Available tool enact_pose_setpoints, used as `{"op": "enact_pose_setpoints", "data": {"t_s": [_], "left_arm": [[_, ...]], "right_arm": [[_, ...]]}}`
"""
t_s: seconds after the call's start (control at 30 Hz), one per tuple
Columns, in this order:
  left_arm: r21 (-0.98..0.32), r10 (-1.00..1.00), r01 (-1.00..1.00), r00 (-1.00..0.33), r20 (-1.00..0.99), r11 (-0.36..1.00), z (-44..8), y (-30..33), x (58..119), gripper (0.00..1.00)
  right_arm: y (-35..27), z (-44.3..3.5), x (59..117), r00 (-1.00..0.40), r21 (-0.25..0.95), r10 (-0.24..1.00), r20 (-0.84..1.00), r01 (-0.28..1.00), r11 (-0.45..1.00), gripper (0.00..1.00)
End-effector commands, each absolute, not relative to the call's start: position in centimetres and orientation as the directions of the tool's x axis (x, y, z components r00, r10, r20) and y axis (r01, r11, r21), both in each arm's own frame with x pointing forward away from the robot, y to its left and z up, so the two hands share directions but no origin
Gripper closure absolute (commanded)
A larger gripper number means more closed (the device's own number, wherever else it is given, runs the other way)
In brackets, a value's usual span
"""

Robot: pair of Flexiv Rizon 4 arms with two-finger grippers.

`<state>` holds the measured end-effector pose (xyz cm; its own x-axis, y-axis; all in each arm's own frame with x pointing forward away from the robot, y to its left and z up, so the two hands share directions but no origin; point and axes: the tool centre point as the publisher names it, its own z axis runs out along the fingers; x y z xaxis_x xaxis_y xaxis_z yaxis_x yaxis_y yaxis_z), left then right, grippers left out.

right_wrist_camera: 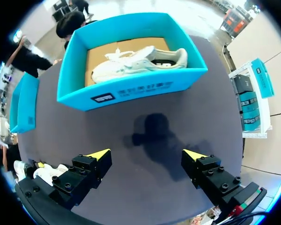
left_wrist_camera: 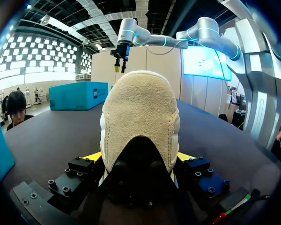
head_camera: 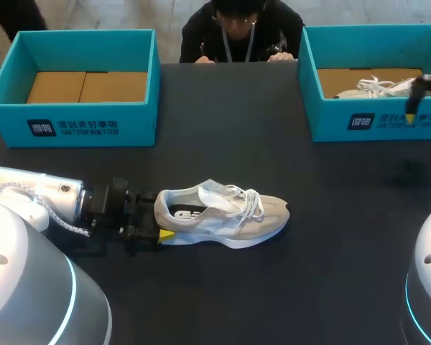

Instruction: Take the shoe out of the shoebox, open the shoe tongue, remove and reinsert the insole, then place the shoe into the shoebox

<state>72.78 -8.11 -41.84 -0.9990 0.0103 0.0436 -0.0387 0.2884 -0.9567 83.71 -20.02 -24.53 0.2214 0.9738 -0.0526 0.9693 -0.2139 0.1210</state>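
Left gripper (left_wrist_camera: 139,157) clamped on heel of shoe (head_camera: 226,212), yellow tip each side. Shoe upright on sole, mid table (head_camera: 309,287), toe toward right arm's side. Judged stage: shoe out, tongue-opening next. Left grip best firm on heel without crushing collar; right arm should come over laces and pinch tongue top, pulling up and forward. Right gripper (right_wrist_camera: 145,157) spread wide, holding nothing, above table before right shoebox (head_camera: 388,118), second shoe (head_camera: 373,88) inside. Left shoebox (head_camera: 79,122) far, only cardboard floor showing.
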Motion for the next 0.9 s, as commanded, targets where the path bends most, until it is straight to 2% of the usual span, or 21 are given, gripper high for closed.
{"op": "enact_pose_setpoints", "data": {"t_s": [0.03,0.3,0.67,0.9], "left_arm": [[-0.956,0.007,-0.038,-0.999,0.042,0.290,-42.0,-8.2,72.4,1.00],[-0.956,0.007,-0.038,-0.999,0.042,0.290,-42.0,-8.2,72.4,1.00],[-0.956,0.007,-0.038,-0.999,0.042,0.290,-42.0,-8.2,72.4,1.00],[-0.956,0.007,-0.038,-0.999,0.042,0.290,-42.0,-8.2,72.4,1.00]], "right_arm": [[-17.0,-24.2,84.0,0.210,0.134,0.972,-0.106,0.971,-0.196,0.00],[-11.7,-23.6,83.0,0.140,0.152,0.985,-0.101,0.981,-0.124,0.00],[-7.5,-23.1,80.9,0.154,0.086,0.982,-0.112,0.986,-0.145,0.00],[-5.7,-23.5,80.3,0.083,0.060,0.994,-0.072,0.995,-0.078,0.00]]}}
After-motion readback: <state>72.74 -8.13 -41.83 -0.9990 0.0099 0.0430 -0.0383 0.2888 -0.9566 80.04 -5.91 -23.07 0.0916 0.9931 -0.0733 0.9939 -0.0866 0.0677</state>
